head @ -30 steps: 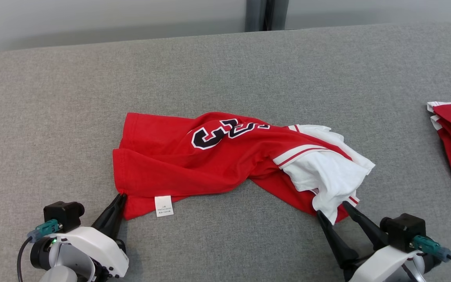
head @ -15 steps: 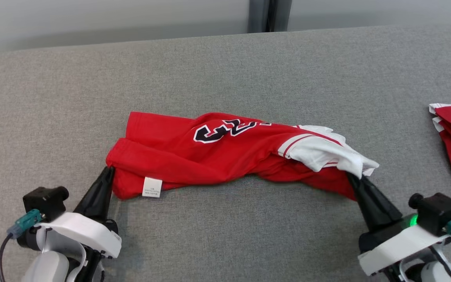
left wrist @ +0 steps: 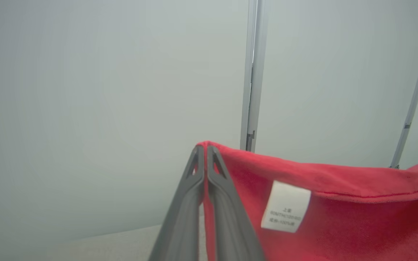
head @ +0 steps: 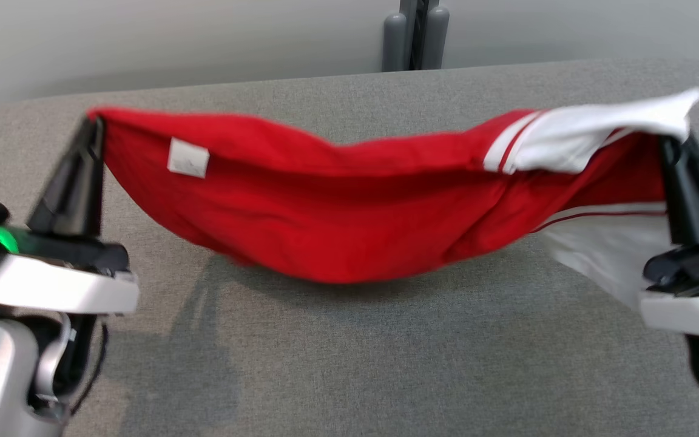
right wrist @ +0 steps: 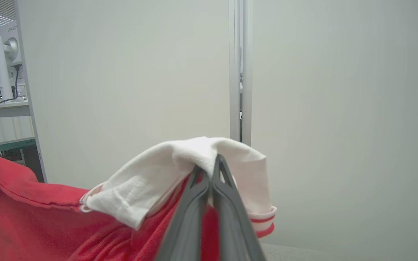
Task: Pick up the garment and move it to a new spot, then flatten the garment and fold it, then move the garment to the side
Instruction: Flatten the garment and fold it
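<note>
The red-and-white garment (head: 349, 212) hangs above the grey worktop (head: 349, 364) with its middle sagging lowest, suspended between the left pincer (head: 92, 124), clenched on its red corner near the white label (head: 188, 158), and the right pincer (head: 670, 142), clenched on its white-sleeved end.

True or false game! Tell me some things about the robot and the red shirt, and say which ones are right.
1. The left claw and right claw both pinch the shirt. True.
2. The shirt lies flat. False: it hangs between the claws, sagging in the middle.
3. A white tag is near the left claw. True.
4. The white sleeve is by the left claw. False: it is by the right claw.
</note>
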